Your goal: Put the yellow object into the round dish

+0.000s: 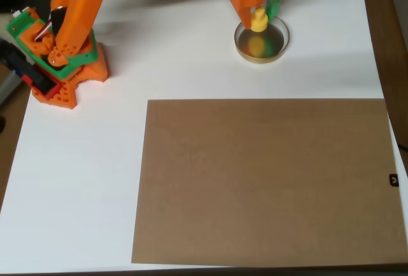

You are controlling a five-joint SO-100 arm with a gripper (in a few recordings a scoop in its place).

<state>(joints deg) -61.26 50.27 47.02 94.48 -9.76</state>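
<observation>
Overhead view. White table (83, 174), large brown cardboard sheet (264, 180) covering its near right portion. Orange arm base (60, 65) sits near the table's left edge, toward the far corner.

Round dish (262, 41) rests on bare table near the far edge, right of centre, well apart from the cardboard sheet's far edge.

Gripper (258, 11) reaches over the dish's far rim. Its fingers appear pinched on the yellow object (259, 20); the contact itself is partly hidden by the orange gripper body, so grip is a judgement. A yellow reflection shows in the dish's glossy dark interior just below the piece, suggesting the piece is not yet resting on the bottom.

Key relation: the object hangs over the dish's far inner edge, not its centre. Judged step: final placement. The coming move likely calls for lowering, perhaps easing toward the dish centre, then releasing. Risk: the piece catching the tan rim and tipping out.
</observation>
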